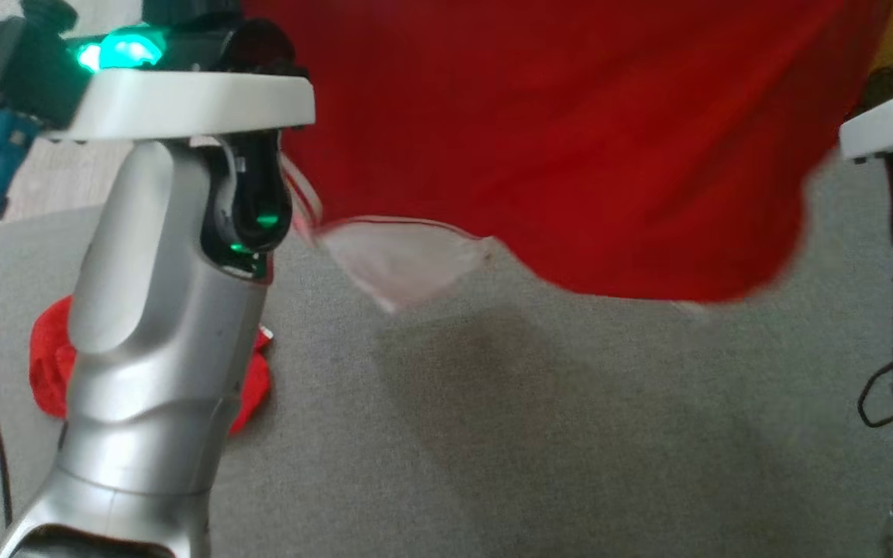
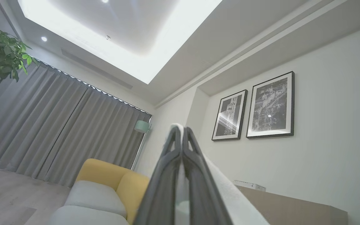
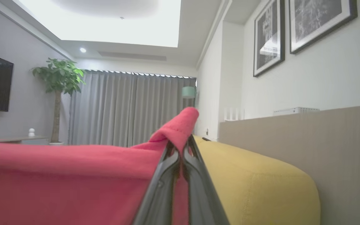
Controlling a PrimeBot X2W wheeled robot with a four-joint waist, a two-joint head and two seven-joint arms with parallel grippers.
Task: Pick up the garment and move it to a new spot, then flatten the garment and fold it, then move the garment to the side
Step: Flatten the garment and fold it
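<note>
The left pincer [image 2: 182, 132] is clenched on the pale trim of the red garment [image 1: 570, 139], the right pincer [image 3: 180, 145] on a red corner. The cloth hangs spread above the grey surface [image 1: 493, 434], probably for laying flat.

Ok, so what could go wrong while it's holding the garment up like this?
The right gripper pinches just a small fold of the garment at its tips; it might slip out.
The left gripper grips a thin pale edge, which is similarly little.
A second red cloth lies by the left arm; lowering there could tangle them.
</note>
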